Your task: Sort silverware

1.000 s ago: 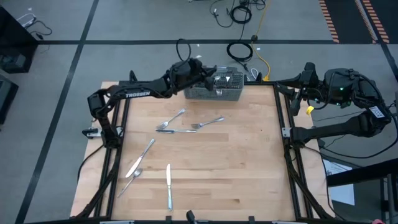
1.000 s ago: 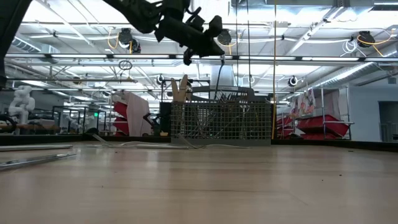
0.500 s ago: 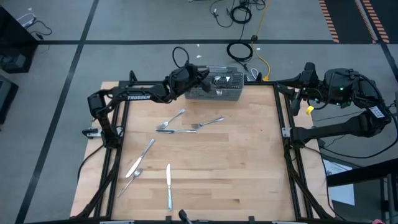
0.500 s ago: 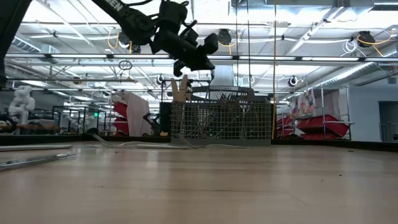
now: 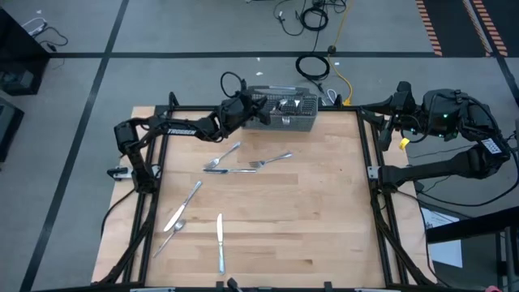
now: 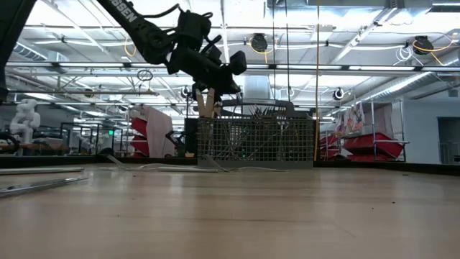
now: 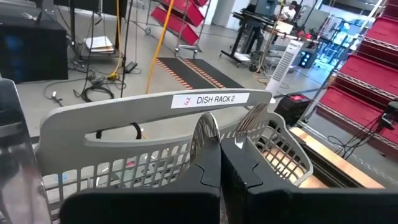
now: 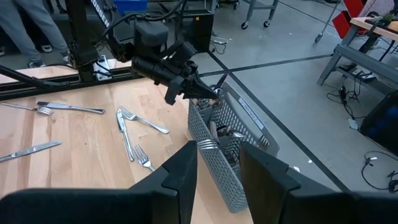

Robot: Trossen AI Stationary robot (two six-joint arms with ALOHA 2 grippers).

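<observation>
Left gripper (image 5: 243,108), fingers pressed together and carrying a piece of silverware, hangs above the left part of the grey mesh basket (image 5: 285,122), which stands at the far edge of the table (image 5: 324,219) and already holds sorted pieces. Nearest unsorted silverware: a cluster of forks and a knife (image 5: 243,163) lying flat toward the near side of this gripper, close by; the long axes here run roughly across the table, slightly slanted. Farther toward the near-left corner lie a diagonal knife (image 5: 184,205) with a fork (image 5: 171,234) beside it, and a knife (image 5: 220,242) whose long axis runs near to far. Right gripper (image 8: 217,163), fingers parted and empty, waits off the right edge of the table, well apart from every loose piece. Judgement: the left arm is the nearer arm to the whole scatter.
</observation>
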